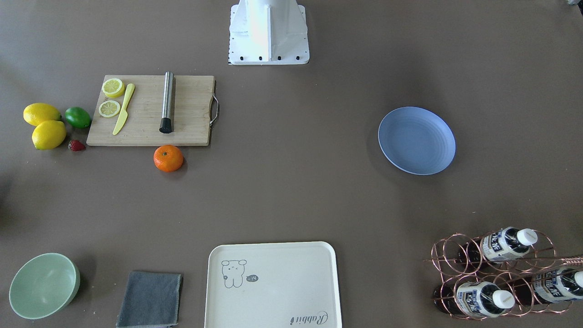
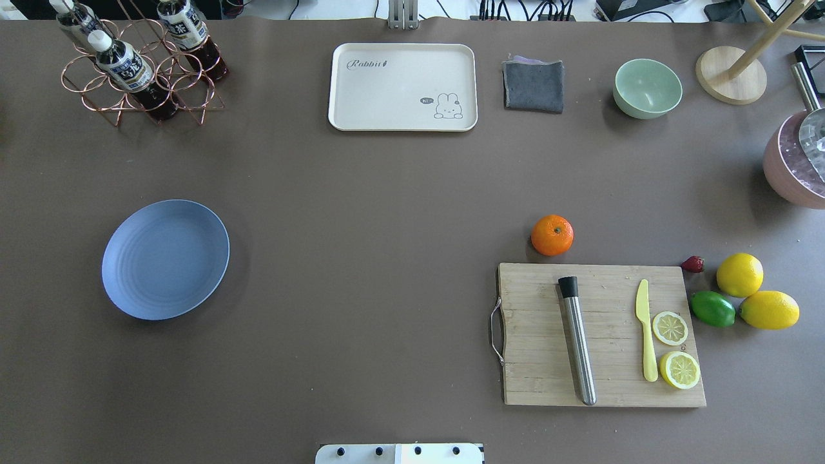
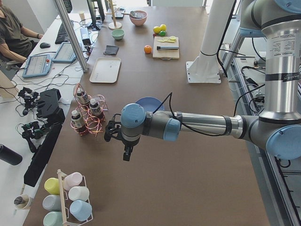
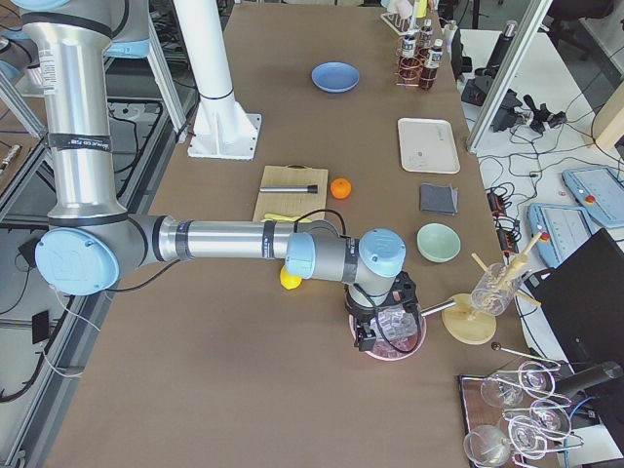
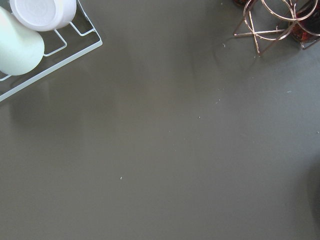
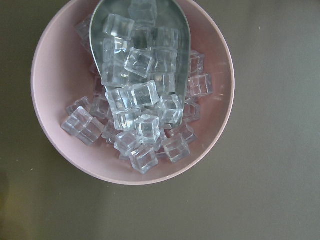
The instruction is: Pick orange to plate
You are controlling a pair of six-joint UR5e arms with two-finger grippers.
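Observation:
The orange lies on the brown table just beyond the far edge of the wooden cutting board, with nothing touching it. The light blue plate sits bare on the opposite half of the table. My left gripper hangs beyond the table's left end region, past the plate, and it is open. My right gripper hovers over a pink bowl of ice cubes, far from the orange; it is open too.
The board carries a steel muddler, a yellow knife and lemon slices. Two lemons, a lime and a strawberry lie beside it. At the far edge are a cream tray, grey cloth, green bowl and copper bottle rack.

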